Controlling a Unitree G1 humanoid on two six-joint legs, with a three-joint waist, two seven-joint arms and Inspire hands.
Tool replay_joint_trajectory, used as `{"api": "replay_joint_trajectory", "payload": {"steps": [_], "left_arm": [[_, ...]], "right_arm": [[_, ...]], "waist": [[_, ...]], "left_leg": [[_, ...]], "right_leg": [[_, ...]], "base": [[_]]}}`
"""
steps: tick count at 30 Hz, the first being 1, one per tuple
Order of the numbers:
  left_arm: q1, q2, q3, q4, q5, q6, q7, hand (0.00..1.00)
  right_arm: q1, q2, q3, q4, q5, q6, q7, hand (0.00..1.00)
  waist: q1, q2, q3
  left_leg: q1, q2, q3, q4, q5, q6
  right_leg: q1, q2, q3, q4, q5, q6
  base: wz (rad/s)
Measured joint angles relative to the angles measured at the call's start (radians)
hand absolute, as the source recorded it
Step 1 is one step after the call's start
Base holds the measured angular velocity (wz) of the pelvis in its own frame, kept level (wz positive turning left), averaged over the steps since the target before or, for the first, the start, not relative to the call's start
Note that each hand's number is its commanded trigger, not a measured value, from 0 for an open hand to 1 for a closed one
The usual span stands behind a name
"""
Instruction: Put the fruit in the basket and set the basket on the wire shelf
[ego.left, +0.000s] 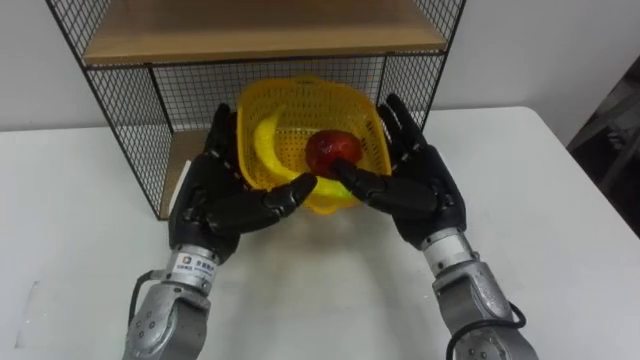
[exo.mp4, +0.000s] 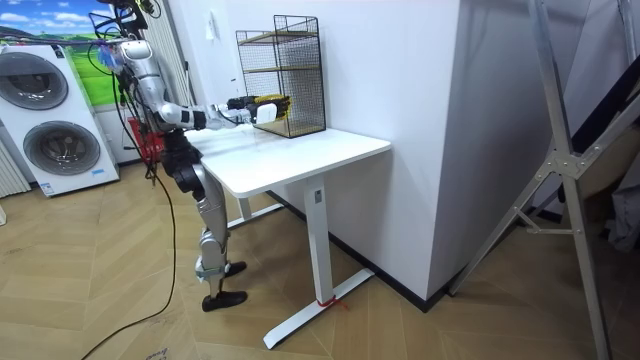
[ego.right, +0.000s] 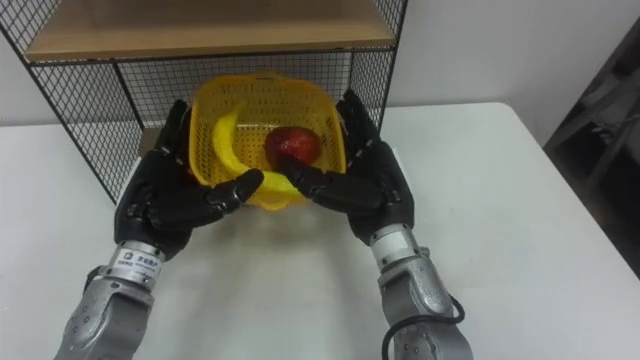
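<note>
Left robot hand (ego.left: 222, 195) and right robot hand (ego.left: 418, 182), fingers straight and spread, press the yellow basket (ego.left: 300, 110) between them by its side walls, thumbs at its front. Between the palms lie a banana (ego.left: 262, 140) and a red apple (ego.left: 333, 150). The basket is likely light, thin, flexy plastic, and a hard squeeze may bow it. Fruit can roll, so hold low and level. The wire shelf (ego.left: 130, 100) is just beyond the hands, the bench (ego.left: 540, 200) below.

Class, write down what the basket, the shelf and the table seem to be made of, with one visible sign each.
Basket: probably plastic, glossy yellow, moulded lattice walls.
Shelf: thin black wire mesh, likely coated metal, with boards that look like wood or wood-look laminate.
Table: smooth white matte top, perhaps laminate; cannot tell for sure.
</note>
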Motion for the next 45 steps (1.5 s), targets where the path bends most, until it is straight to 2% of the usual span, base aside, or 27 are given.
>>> {"api": "replay_joint_trajectory", "payload": {"steps": [5,7,9,13,17,21,22,24,29,32,33,36,39,41,43,45], "left_arm": [[-0.062,-0.001,0.016,0.069,0.001,0.050,0.000,0.00],[-0.095,-0.003,0.018,0.120,-0.005,0.065,0.000,0.00],[-0.132,-0.004,0.019,0.182,-0.004,0.086,0.001,0.00],[-0.141,-0.012,0.031,0.215,-0.006,0.109,0.010,0.00],[-0.165,-0.029,0.058,0.271,-0.003,0.139,0.027,0.00],[-0.228,-0.040,0.073,0.281,-0.005,0.207,0.084,0.00],[-0.235,-0.041,0.077,0.281,-0.005,0.214,0.093,0.00],[-0.269,-0.058,0.093,0.282,-0.002,0.240,0.128,0.00],[-0.306,-0.081,0.110,0.283,-0.001,0.271,0.190,0.00],[-0.323,-0.095,0.109,0.287,-0.001,0.296,0.225,0.00],[-0.345,-0.102,0.110,0.314,-0.003,0.302,0.237,0.00],[-0.391,-0.105,0.114,0.351,-0.004,0.310,0.262,0.00],[-0.427,-0.104,0.114,0.368,-0.013,0.313,0.269,0.00],[-0.428,-0.105,0.113,0.368,-0.015,0.321,0.284,0.00],[-0.429,-0.110,0.111,0.367,-0.015,0.332,0.295,0.00],[-0.429,-0.114,0.111,0.367,-0.015,0.339,0.314,0.00]], "right_arm": [[-0.012,-0.020,-0.009,0.007,0.008,0.047,-0.011,0.00],[-0.048,-0.017,-0.009,0.041,0.017,0.063,-0.014,0.00],[-0.100,-0.014,-0.008,0.080,0.017,0.095,-0.032,0.00],[-0.150,-0.010,-0.002,0.121,-0.005,0.114,-0.040,0.00],[-0.218,0.007,-0.002,0.232,-0.039,0.160,-0.045,0.00],[-0.262,0.012,-0.017,0.256,-0.030,0.199,-0.067,0.00],[-0.278,0.017,-0.020,0.272,-0.030,0.204,-0.070,0.00],[-0.322,0.034,-0.032,0.308,-0.031,0.223,-0.098,0.00],[-0.352,0.040,-0.034,0.316,-0.035,0.242,-0.127,0.00],[-0.366,0.042,-0.037,0.320,-0.038,0.259,-0.149,0.00],[-0.382,0.048,-0.042,0.336,-0.036,0.259,-0.158,0.00],[-0.433,0.073,-0.052,0.360,-0.035,0.269,-0.189,0.00],[-0.467,0.073,-0.056,0.397,-0.031,0.269,-0.196,0.00],[-0.467,0.073,-0.056,0.401,-0.010,0.269,-0.196,0.00],[-0.467,0.073,-0.059,0.416,0.001,0.270,-0.197,0.00],[-0.467,0.074,-0.064,0.426,0.001,0.277,-0.197,0.00]], "waist": [[0.016,0.004,0.0025],[0.022,0.006,0.0036],[0.023,0.007,0.0040],[0.024,0.007,0.0040],[0.024,0.012,0.0088],[0.024,0.016,0.0082],[0.024,0.016,0.0082],[0.024,0.019,0.0076],[0.024,0.020,0.0069],[0.023,0.023,0.0048],[0.024,0.026,0.0034],[0.021,0.030,0.0008],[0.021,0.038,0.0016],[0.019,0.045,0.0018],[0.018,0.054,-0.0025],[0.017,0.062,-0.0021]], "left_leg": [[0.005,-0.005,-0.010,-0.008,0.006,-0.001],[0.012,-0.005,-0.012,-0.010,0.007,-0.001],[0.022,-0.006,-0.019,-0.010,0.008,-0.002],[0.026,-0.006,-0.024,-0.010,0.010,-0.002],[0.047,-0.008,-0.031,-0.009,0.010,-0.002],[0.061,-0.010,-0.047,-0.009,0.012,-0.005],[0.066,-0.010,-0.048,-0.010,0.013,-0.006],[0.073,-0.010,-0.048,-0.015,0.017,-0.007],[0.088,-0.015,-0.052,-0.043,0.031,-0.008],[0.094,-0.015,-0.053,-0.045,0.032,-0.009],[0.097,-0.015,-0.052,-0.044,0.035,-0.009],[0.103,-0.015,-0.053,-0.045,0.037,-0.009],[0.114,-0.016,-0.055,-0.047,0.037,-0.010],[0.119,-0.017,-0.058,-0.047,0.037,-0.010],[0.118,-0.017,-0.060,-0.049,0.036,-0.010],[0.118,-0.018,-0.060,-0.055,0.037,-0.010]], "right_leg": [[0.006,-0.003,-0.016,0.000,0.003,-0.003],[0.017,-0.003,-0.018,-0.001,0.003,-0.003],[0.031,-0.002,-0.022,-0.008,0.001,-0.002],[0.043,-0.003,-0.031,-0.016,0.000,-0.002],[0.073,-0.004,-0.048,-0.019,0.004,-0.004],[0.093,-0.002,-0.050,-0.035,0.004,-0.003],[0.098,-0.002,-0.050,-0.037,0.005,-0.004],[0.104,-0.002,-0.052,-0.038,0.009,-0.006],[0.117,-0.006,-0.071,-0.052,0.015,-0.008],[0.119,-0.007,-0.070,-0.050,0.015,-0.008],[0.121,-0.007,-0.068,-0.048,0.015,-0.008],[0.129,-0.007,-0.068,-0.050,0.016,-0.009],[0.146,-0.007,-0.071,-0.052,0.016,-0.009],[0.151,-0.007,-0.073,-0.058,0.016,-0.009],[0.152,-0.005,-0.074,-0.066,0.016,-0.009],[0.149,-0.005,-0.074,-0.066,0.016,-0.009]], "base": [[0.04],[0.07],[0.13],[0.08],[0.06],[0.10],[0.00],[0.00],[0.03],[0.01],[-0.04],[-0.01],[0.02],[0.06],[0.02],[0.00]]}}
